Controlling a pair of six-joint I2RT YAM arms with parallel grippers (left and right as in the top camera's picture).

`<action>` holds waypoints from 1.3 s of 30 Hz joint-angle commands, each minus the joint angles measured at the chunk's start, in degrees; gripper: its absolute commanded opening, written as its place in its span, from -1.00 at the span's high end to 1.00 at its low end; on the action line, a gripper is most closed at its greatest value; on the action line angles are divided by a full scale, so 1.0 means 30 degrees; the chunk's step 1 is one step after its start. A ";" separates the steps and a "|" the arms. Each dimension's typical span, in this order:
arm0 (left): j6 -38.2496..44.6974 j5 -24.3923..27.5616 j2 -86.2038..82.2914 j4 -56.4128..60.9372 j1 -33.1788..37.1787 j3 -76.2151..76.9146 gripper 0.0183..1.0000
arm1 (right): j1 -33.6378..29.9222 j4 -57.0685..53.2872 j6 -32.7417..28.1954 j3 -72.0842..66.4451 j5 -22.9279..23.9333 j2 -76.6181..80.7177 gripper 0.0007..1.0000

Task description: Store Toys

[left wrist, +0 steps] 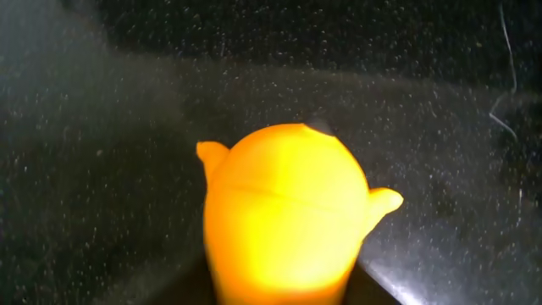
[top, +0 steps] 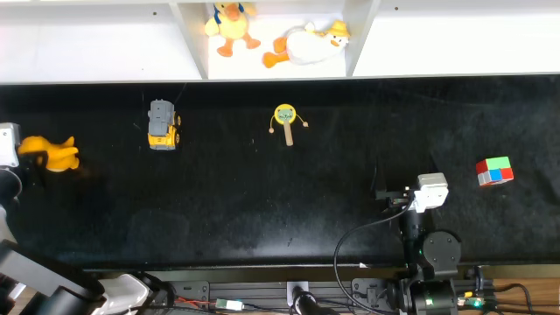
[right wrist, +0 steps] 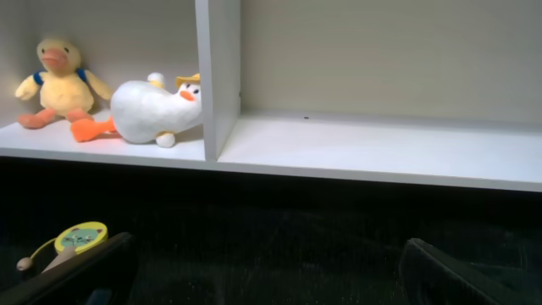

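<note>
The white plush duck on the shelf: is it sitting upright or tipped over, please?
Tipped over: the white plush duck lies on its side, its orange feet toward the upright yellow duck.

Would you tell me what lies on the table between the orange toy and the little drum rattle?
The yellow toy truck stands there, seen in the top view.

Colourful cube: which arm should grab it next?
Right, I think: the colourful cube lies on the right side, near the right end effector, which is open and empty.
</note>
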 commanded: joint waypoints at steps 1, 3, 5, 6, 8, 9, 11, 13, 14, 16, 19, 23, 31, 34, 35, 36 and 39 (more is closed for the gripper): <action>-0.0656 -0.0372 0.0073 -0.0109 -0.0036 0.0386 0.82 | -0.0036 0.0058 0.0146 -0.0255 -0.0146 -0.0160 -0.99; -0.0962 0.0015 -0.0262 -0.0401 -0.0044 0.0386 0.92 | -0.0036 0.0058 0.0146 -0.0255 -0.0138 -0.0160 -0.99; -0.1574 0.0138 -0.0874 -0.0532 -0.0175 0.0386 0.96 | -0.0036 0.0058 0.0146 -0.0255 -0.0146 -0.0160 -0.99; -0.1843 0.0131 -0.1209 -0.0568 -0.0291 0.0386 0.96 | -0.0036 0.0058 0.0146 -0.0255 -0.0146 -0.0160 -0.99; -0.2550 0.0117 -0.1989 -0.0605 -0.0619 0.0386 0.96 | -0.0036 0.0058 0.0146 -0.0255 -0.0146 -0.0160 -0.99; -0.2951 0.0117 -0.2353 -0.0605 -0.0787 0.0393 0.96 | -0.0036 0.0058 0.0146 -0.0255 -0.0138 -0.0160 -0.99; -0.4248 -0.0007 -0.3118 -0.0474 -0.1151 0.0386 0.96 | -0.0036 0.0058 0.0146 -0.0255 -0.0138 -0.0160 -0.99; -0.5960 -0.0576 -0.3781 -0.0277 -0.1501 0.0393 0.96 | -0.0036 0.0058 0.0146 -0.0255 -0.0138 -0.0160 -0.99; -0.6645 -0.0809 -0.4116 -0.0233 -0.1734 0.0393 0.94 | -0.0036 0.0058 0.0146 -0.0255 -0.0138 -0.0160 -0.99; -0.7424 -0.1253 -0.4561 -0.0182 -0.2208 0.0452 0.92 | -0.0036 0.0058 0.0146 -0.0255 -0.0146 -0.0160 -0.99; -0.8663 -0.2623 -0.4823 -0.0262 -0.3308 0.0925 0.90 | -0.0036 0.0058 0.0146 -0.0255 -0.0138 -0.0160 -0.99; -1.0112 -0.4736 -0.4721 -0.0488 -0.5151 0.2055 0.91 | -0.0036 0.0058 0.0146 -0.0255 -0.0146 -0.0160 -0.99; -1.2553 -0.6244 -0.2616 -0.0758 -0.6951 0.5122 0.91 | -0.0036 0.0058 0.0146 -0.0255 -0.0146 -0.0160 -0.99; -1.2896 -0.6237 -0.1078 -0.1537 -0.7286 0.6951 0.92 | -0.0036 0.0058 0.0146 -0.0255 -0.0138 -0.0160 -1.00; -1.2961 -0.6237 -0.0590 -0.1712 -0.7388 0.7468 0.92 | -0.0036 0.0058 0.0146 -0.0255 -0.0138 -0.0160 -0.99; -1.3056 -0.6229 -0.0036 -0.1858 -0.7490 0.8058 0.92 | -0.0036 0.0058 0.0146 -0.0255 -0.0146 -0.0160 -0.99; -1.3238 -0.6229 0.1268 -0.2106 -0.7759 0.9347 0.92 | -0.0036 0.0058 0.0146 -0.0255 -0.0146 -0.0160 -0.99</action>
